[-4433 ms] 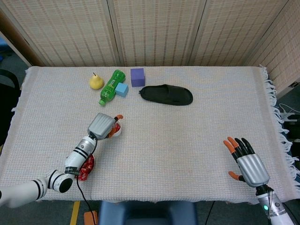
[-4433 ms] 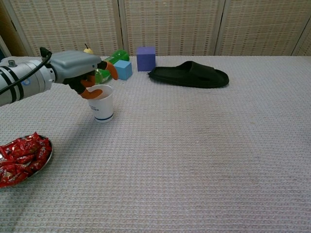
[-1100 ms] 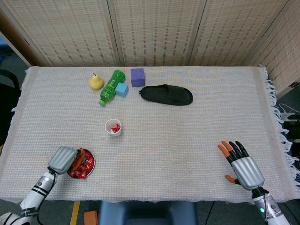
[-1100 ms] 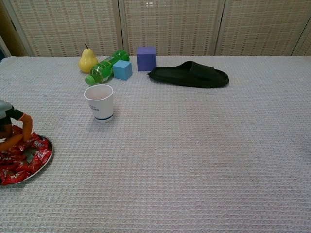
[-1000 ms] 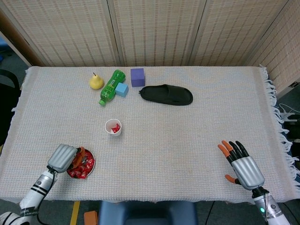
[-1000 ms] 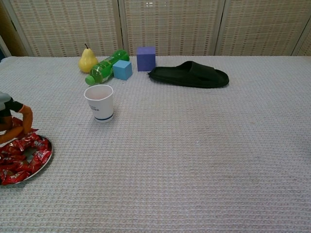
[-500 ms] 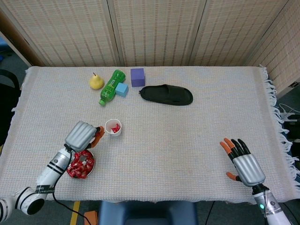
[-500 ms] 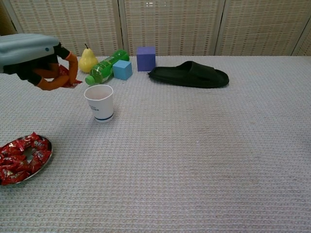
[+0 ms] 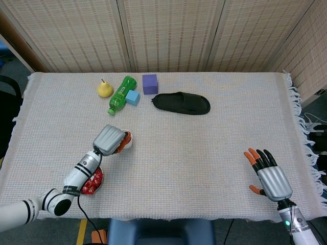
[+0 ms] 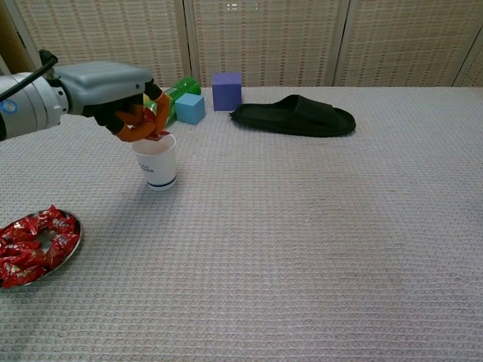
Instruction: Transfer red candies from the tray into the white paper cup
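While pinching a red candy [image 10: 157, 134] above the white paper cup [image 10: 156, 161], hold the left hand [image 10: 113, 94] centred over the rim and part the fingers [image 10: 134, 119] only once the candy hangs squarely above the opening. Judging by the chest view, lower a touch before letting go, and avoid nudging the cup, light enough to tip. Leave the right hand [image 9: 270, 176] idle, fingers spread on nothing, well apart from the cup toward the near right corner.

Just near-left of the cup: tray [image 10: 73, 240] heaped with more red candies [image 10: 30, 245]. Beyond the cup: green bottle [image 9: 120, 93] lying down, pear [image 9: 104, 89], small blue cube [image 9: 133, 97], purple cube [image 9: 149, 83]. Beyond and to its right: black slipper [image 9: 182, 103].

Beneath everything, a pale woven cloth [image 9: 204, 148], fringed at the right edge. Behind, woven-panel screens [image 9: 168, 33].
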`<state>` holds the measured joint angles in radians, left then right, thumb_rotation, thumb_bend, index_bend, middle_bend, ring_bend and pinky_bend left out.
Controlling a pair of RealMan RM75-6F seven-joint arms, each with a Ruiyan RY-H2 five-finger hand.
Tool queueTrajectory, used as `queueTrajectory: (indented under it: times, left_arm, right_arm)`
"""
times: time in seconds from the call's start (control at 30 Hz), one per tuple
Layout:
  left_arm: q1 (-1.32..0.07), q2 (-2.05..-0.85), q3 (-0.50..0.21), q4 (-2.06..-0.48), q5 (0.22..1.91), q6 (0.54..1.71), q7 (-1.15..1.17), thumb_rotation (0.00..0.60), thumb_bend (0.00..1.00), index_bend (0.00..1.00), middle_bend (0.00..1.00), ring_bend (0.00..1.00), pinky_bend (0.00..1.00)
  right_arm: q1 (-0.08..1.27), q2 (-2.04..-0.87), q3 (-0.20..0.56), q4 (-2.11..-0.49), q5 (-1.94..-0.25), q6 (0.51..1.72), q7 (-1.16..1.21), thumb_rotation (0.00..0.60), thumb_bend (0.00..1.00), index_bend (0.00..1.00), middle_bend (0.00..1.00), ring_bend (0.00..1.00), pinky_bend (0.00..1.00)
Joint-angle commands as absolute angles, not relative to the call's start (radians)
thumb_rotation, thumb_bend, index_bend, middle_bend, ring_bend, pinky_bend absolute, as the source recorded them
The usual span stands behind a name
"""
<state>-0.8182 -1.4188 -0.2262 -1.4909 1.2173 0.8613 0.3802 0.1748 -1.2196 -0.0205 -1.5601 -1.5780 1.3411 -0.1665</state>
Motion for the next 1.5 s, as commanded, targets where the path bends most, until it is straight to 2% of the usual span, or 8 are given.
queueTrajectory:
  times: [0.03, 0.37, 0.57, 0.83, 0.93, 1.07, 1.3, 1.5]
  left_arm:
    - [-0.833, -1.434, -0.228, -1.463, 1.21, 0.851, 0.358, 0.6, 0.59, 0.55, 1.0, 1.0, 1.0]
    - [-0.869, -1.498, -0.216, -1.341, 1.19, 0.811, 0.293, 0.6, 0.59, 0.53, 1.0, 1.0, 1.0]
    - [-0.874, -1.514, -0.205, -1.298, 1.187, 0.809, 0.272, 0.6, 0.55, 0.4, 1.0, 1.0, 1.0]
    - [-0.871, -1.509, -0.195, -1.294, 1.193, 0.815, 0.254, 0.6, 0.48, 0.32, 1.0, 1.0, 1.0]
    - [-0.87, -1.507, -0.191, -1.301, 1.195, 0.818, 0.25, 0.6, 0.45, 0.24, 0.99, 1.0, 1.0]
    - [-0.866, -1.5, -0.188, -1.318, 1.19, 0.832, 0.261, 0.6, 0.42, 0.2, 0.95, 1.0, 1.0]
    - [-0.81, -1.412, -0.15, -1.473, 1.237, 0.904, 0.256, 0.6, 0.4, 0.19, 0.91, 1.0, 1.0]
    - [-0.691, -1.275, -0.037, -1.664, 1.335, 1.014, 0.265, 0.6, 0.38, 0.14, 0.85, 1.0, 1.0]
  right_arm:
    - [0.177, -1.221, -0.019, -1.559, -1.571, 1.334, -0.17, 0.6, 0.0, 0.0, 0.0, 0.0, 0.0]
    - [0.18, -1.224, -0.012, -1.557, -1.555, 1.328, -0.176, 0.6, 0.0, 0.0, 0.0, 0.0, 0.0]
    - [0.178, -1.222, -0.013, -1.558, -1.557, 1.333, -0.175, 0.6, 0.0, 0.0, 0.0, 0.0, 0.0]
    - [0.178, -1.224, -0.014, -1.559, -1.558, 1.334, -0.177, 0.6, 0.0, 0.0, 0.0, 0.0, 0.0]
    - [0.177, -1.224, -0.014, -1.559, -1.559, 1.334, -0.179, 0.6, 0.0, 0.0, 0.0, 0.0, 0.0]
    - [0.175, -1.221, -0.018, -1.562, -1.568, 1.343, -0.177, 0.6, 0.0, 0.0, 0.0, 0.0, 0.0]
    - [0.175, -1.218, -0.022, -1.563, -1.576, 1.343, -0.169, 0.6, 0.0, 0.0, 0.0, 0.0, 0.0]
    - [0.167, -1.21, -0.038, -1.573, -1.62, 1.372, -0.157, 0.6, 0.0, 0.0, 0.0, 0.0, 0.0]
